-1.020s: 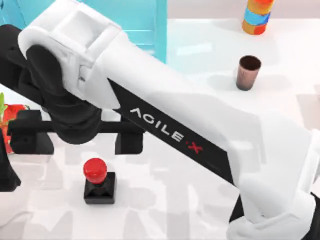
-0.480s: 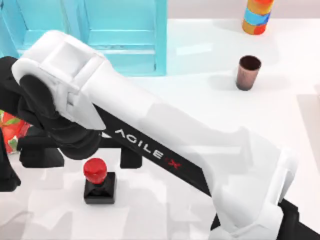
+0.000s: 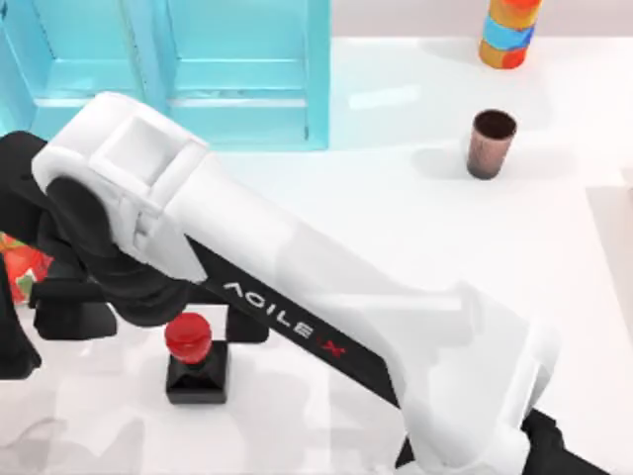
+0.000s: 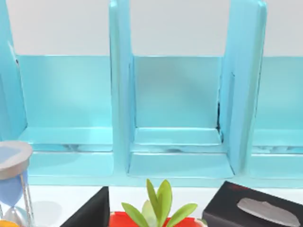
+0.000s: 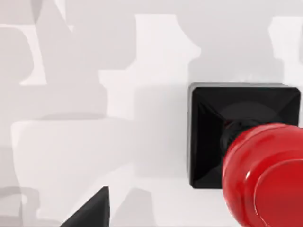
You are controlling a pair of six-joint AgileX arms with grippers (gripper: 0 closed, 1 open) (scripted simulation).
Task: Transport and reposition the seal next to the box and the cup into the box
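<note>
1. Right tool [image 3: 148, 322] hangs just above the seal [image 3: 195, 358], its black fingers spread wide, holding nothing.
2. Seal stands at the worktop's [image 3: 415, 228] near left; cup [image 3: 491, 143] far right, well apart from the blue box [image 3: 237, 74].
3. Nothing moved yet, I judge; both placements remain.
4. Arm lettering reads "AGILE X".

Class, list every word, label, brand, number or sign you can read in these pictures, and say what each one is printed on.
"AGILE X", white letters with a red X, on the black panel of the white right arm in the top view.
The black box with a grey oval patch in the left wrist view carries a small dark red mark near its top edge: too small to read.
The orange, blue and red striped can shows colour bands, no readable text.
</note>
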